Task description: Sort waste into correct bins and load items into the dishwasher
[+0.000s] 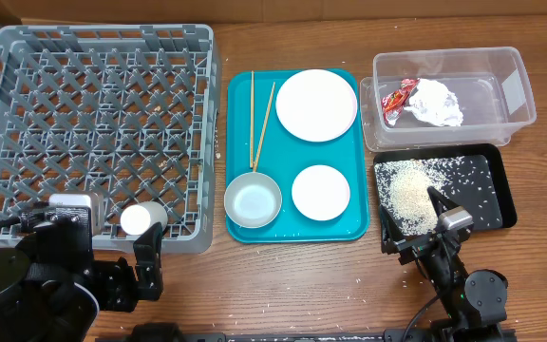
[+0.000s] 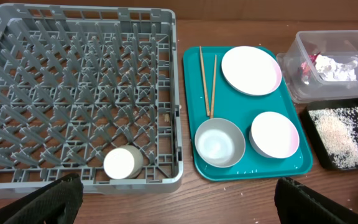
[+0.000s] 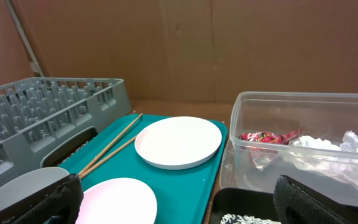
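White cup point(image 2: 123, 163) lies tipped in the grey dish rack's point(image 2: 79, 9) near corner; bare desk point(image 2: 229, 194) fronts the teal tray point(image 2: 236, 106). Left fingers point(image 2: 48, 202) and right fingers point(image 3: 42, 202) both spread wide, empty.

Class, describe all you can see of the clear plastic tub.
The clear plastic tub is rectangular, with rounded corners and a flared rim, no lid. It stands upright on the wooden table at the far right, beside the teal tray, behind the black tray. Inside lie a red wrapper and a crumpled white tissue.
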Robot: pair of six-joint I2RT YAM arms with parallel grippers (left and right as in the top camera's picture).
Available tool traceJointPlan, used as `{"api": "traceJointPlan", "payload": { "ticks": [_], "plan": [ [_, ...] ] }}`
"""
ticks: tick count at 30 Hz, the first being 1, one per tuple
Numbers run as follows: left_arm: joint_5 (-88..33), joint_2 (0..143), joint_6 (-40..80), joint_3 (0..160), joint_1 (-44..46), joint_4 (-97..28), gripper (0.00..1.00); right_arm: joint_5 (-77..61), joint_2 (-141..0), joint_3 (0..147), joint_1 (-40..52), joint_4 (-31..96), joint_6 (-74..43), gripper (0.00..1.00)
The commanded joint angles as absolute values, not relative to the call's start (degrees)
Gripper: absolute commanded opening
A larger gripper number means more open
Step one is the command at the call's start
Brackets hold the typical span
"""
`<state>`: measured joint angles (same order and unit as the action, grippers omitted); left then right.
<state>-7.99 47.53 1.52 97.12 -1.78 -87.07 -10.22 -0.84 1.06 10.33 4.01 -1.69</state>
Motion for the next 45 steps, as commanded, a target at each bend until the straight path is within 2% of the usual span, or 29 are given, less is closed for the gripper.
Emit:
{"api": "traceJointPlan", "payload": {
  "ticks": [1, 14, 18, 23, 27, 29, 32, 38, 41, 45],
  "plan": [
    [-8.6, 47.6, 2.3, 97.2, -1.5, -86.8, 1.00, -9.9, -0.2, 0.4, 10.9, 3.5, -1.7, 1.00],
    [-8.6, 47.6, 2.3, 97.2, -1.5, -86.8, 1.00, -9.9, -0.2, 0.4, 10.9, 3.5, -1.7, 1.00],
    [-15.4, 47.6, 7.8, 97.2, -1.5, -87.1, 1.00, -9.9, -0.2, 0.4, 10.9, 3.5, -1.7, 1.00],
    [-25.7, 49.1, 17.3, 92.1, -1.5, -74.1, 1.00, -9.9, -0.2, 0.4, 10.9, 3.5, -1.7, 1.00],
    [-25.8, 55.9, 19.7, 85.5, 0.4, -73.3, 1.00, -9.9, -0.2, 0.4, 10.9, 3.5, -1.7, 1.00],
    [-23.5, 61.1, 19.7, 83.2, 4.1, -73.2, 0.82, -9.9, -0.2, 0.4, 10.9, 3.5, -1.7, 1.00],
    [-17.6, 70.3, 20.7, 82.6, 12.4, -72.8, 0.69, -9.9, -0.2, 0.4, 10.9, 3.5, -1.7, 1.00],
    [-6.8, 86.9, 27.8, 82.6, 27.3, -67.7, 0.67, -9.9, -0.2, 0.4, 10.9, 3.5, -1.7, 1.00],
    [-5.8, 94.1, 28.4, 82.6, 31.5, -62.8, 0.67, -9.9, -0.2, 0.4, 10.9, 3.5, -1.7, 1.00],
    [-4.1, 102.2, 32.6, 82.6, 33.1, -57.6, 0.57, -9.9, -0.2, 0.4, 10.9, 3.5, -1.7, 1.00]
  ]
}}
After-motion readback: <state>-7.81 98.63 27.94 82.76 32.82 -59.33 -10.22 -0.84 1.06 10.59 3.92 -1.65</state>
